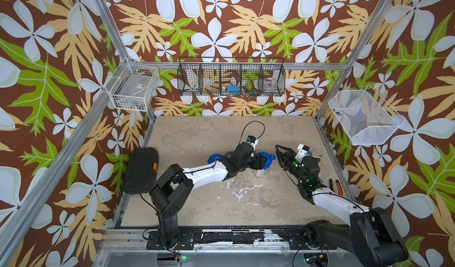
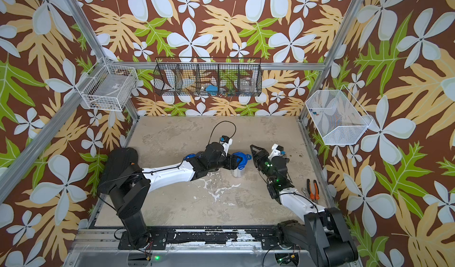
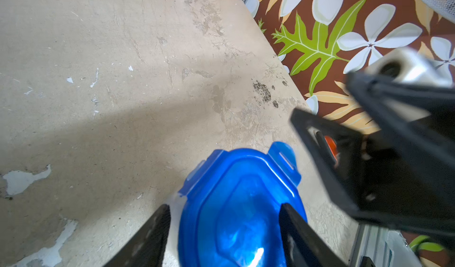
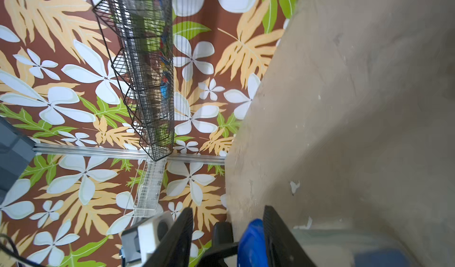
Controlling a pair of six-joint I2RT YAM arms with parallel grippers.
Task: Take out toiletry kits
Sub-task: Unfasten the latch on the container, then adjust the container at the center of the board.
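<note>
The left arm (image 1: 204, 172) stretches low across the middle, and its left gripper (image 1: 265, 160) points sideways with the jaws parted. The right arm (image 1: 330, 199) bends up from its base. Its right gripper (image 1: 278, 150) angles toward the other one, also parted, with the tips close.

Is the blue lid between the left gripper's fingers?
Yes, the left wrist view shows the blue lid between both fingers of the left gripper.

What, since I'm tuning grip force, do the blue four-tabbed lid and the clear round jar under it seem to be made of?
Blue four-tabbed lid: glossy, slightly translucent moulded plastic, by its bright highlights and the paler, see-through tabs. Clear round jar under it: transparent, probably thin plastic, by its pale see-through wall; glass cannot be ruled out.
</note>
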